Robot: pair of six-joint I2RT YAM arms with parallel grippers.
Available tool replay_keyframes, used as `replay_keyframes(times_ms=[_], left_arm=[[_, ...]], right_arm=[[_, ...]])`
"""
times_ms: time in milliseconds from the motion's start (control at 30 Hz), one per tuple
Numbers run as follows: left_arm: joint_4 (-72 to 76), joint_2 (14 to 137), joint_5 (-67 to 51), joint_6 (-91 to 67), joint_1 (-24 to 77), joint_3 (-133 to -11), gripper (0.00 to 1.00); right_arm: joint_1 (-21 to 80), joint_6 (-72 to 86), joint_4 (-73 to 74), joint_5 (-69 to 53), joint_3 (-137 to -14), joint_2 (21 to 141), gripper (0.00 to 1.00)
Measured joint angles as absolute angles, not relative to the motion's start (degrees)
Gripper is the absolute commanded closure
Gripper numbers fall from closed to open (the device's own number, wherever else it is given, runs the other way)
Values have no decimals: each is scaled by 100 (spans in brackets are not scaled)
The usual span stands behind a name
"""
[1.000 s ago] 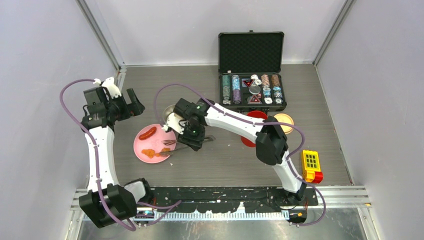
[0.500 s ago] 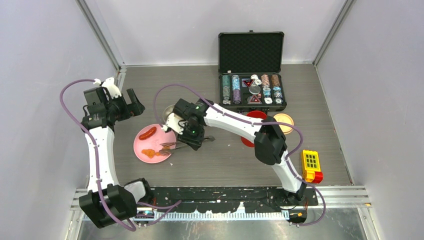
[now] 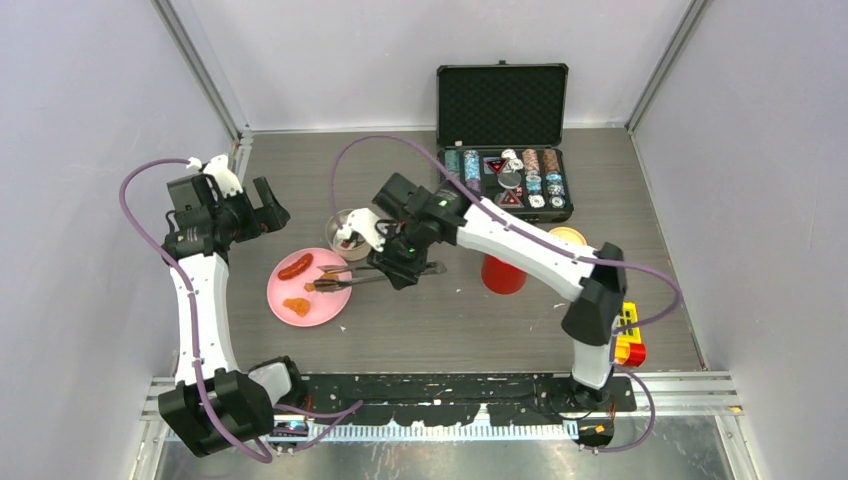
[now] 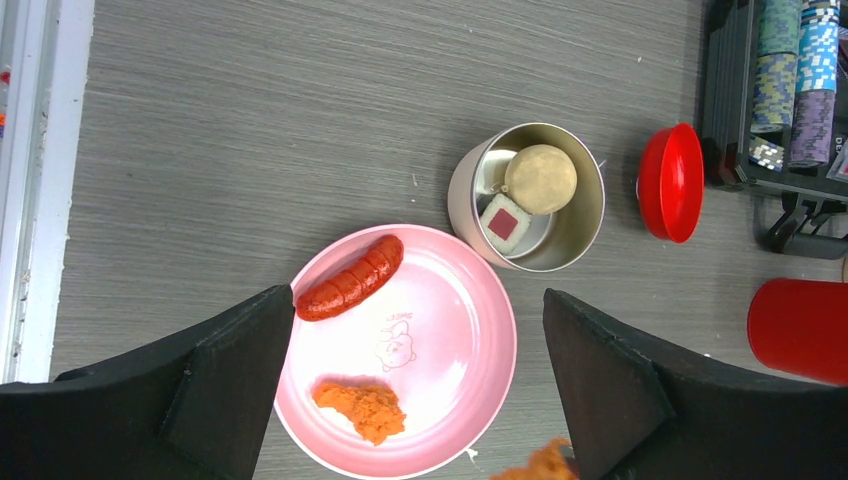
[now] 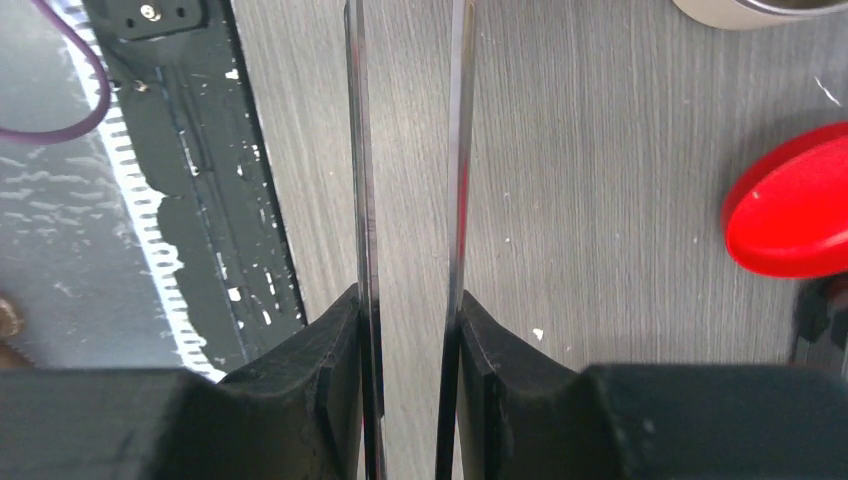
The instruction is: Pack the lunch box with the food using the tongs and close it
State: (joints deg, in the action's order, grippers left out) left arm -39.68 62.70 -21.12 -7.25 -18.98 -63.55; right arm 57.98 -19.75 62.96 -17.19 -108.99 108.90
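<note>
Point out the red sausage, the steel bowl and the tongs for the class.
red sausage (image 4: 350, 278), left wrist view, middle of its body.
steel bowl (image 4: 585, 205), left wrist view, inner right wall.
tongs (image 5: 462, 120), right wrist view, right-hand arm.

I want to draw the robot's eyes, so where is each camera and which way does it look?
Top external: high above and behind the arms, looking down at the table; both whole arms show.
Left wrist: on the left arm, looking straight down on the pink plate and steel bowl; its open black fingers show.
Right wrist: on the right arm, looking along the tongs over the table; its fingers clamp them.
Shared: top and left wrist both show the plate's red sausage.
</note>
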Motion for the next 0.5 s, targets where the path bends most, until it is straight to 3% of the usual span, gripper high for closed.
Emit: replay_keyframes(times_ms=[167,500], left_arm=[[-3966,6270,-2206,-753,-1900,-6355,3],[-3927,6479,-2683,-1050,-1903,-6357,3]], right_arm=[[5428,-1844,6267,-1922,-10453,10095,91],[3216,-1614,6241,-2082,-8956,7826,92]])
